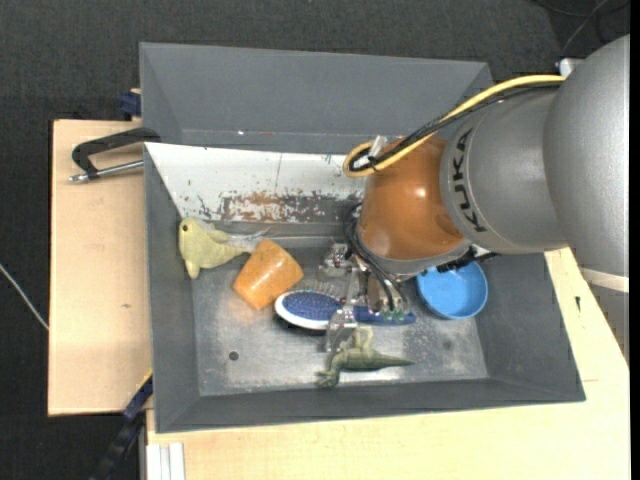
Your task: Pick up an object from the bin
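Toy lizard (358, 360), green, slender, long-tailed, beside blue brush (305, 309).

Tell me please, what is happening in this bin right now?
A robot arm reaches into the grey bin from the right. Its tool is low, at the handle end of a blue brush and close to a green toy lizard by the front wall. An orange cup, a pale yellow toy and a blue bowl lie around them. Nothing seems lifted yet.
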Action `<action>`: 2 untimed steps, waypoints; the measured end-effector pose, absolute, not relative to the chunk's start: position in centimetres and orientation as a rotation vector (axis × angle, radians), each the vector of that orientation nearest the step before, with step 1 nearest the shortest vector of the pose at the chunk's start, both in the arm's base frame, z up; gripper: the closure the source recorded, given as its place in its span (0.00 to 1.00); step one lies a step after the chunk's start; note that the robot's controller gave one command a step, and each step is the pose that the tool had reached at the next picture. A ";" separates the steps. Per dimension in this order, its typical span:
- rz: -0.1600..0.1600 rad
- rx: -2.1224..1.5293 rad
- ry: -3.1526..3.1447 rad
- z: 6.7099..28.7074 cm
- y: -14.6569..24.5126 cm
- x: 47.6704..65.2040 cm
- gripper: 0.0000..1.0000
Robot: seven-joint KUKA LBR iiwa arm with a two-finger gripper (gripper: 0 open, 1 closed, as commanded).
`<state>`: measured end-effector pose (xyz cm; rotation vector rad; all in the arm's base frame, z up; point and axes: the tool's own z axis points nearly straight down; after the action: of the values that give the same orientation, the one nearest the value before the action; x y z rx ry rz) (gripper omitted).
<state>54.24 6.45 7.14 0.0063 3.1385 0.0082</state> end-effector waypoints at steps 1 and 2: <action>0.006 0.066 3.133 10.3 8.7 53.8 0.00; 0.003 0.224 3.129 11.2 6.9 54.7 0.00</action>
<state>54.65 6.94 11.24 0.2241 3.1292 0.0030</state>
